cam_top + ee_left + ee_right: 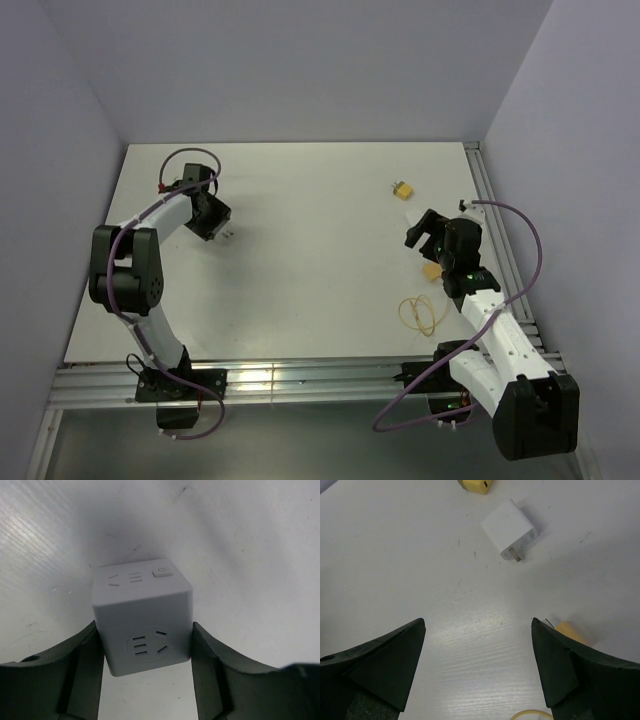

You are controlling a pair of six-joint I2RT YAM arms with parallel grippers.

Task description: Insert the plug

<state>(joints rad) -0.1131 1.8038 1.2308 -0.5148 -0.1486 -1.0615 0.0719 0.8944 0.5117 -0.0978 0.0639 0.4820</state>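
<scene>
The plug (402, 189) lies on the desk (300, 280) beyond the white block (509, 530), ahead of the open right gripper (478, 625). A white socket cube (142, 605) is clamped by the left gripper (145, 627). The right gripper should be centred squarely over the plug before closing.

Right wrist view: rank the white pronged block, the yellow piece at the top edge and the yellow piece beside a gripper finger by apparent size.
Largest: white pronged block.
Unranked: the yellow plug is cropped by the top edge; the other yellow connector is partly hidden by the right gripper.
</scene>
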